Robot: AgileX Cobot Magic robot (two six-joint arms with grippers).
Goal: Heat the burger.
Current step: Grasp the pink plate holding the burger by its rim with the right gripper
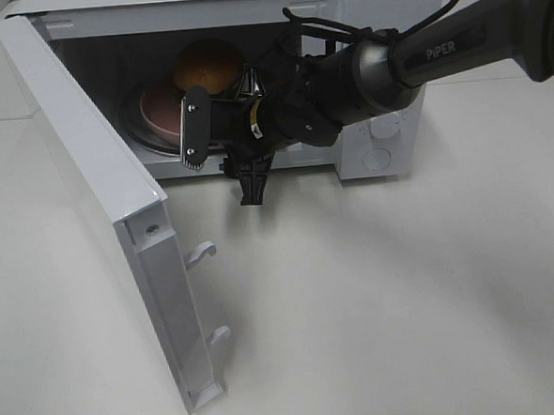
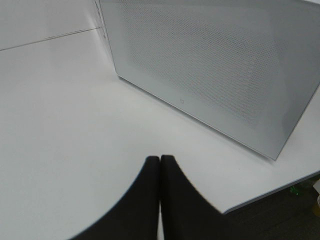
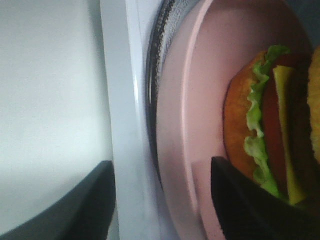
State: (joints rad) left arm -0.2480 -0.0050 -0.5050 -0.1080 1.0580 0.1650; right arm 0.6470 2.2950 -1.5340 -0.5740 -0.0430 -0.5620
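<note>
1. The burger (image 1: pixel 207 66) sits on a pink plate (image 1: pixel 163 113) inside the microwave (image 1: pixel 386 144) — door (image 1: pixel 98 200) swung wide.
2. The right tool (image 1: pixel 217 126) is at the oven mouth with jaws spread; one finger (image 3: pixel 240 200) lies over the plate's rim, the other outside the oven's front edge — it grips nothing.
3. The left tool (image 2: pixel 159 165) is closed, empty, over the tabletop (image 2: pixel 60 125) beside the door.

My right arm (image 1: pixel 345 81) covering most of the burger (image 1: pixel 207 66) and pink plate (image 1: pixel 163 111) inside the microwave (image 1: pixel 386 140), burger's far side cut off at my wrist view's edge, my left gripper (image 2: pixel 159 165) blurred against the white tabletop.
</note>
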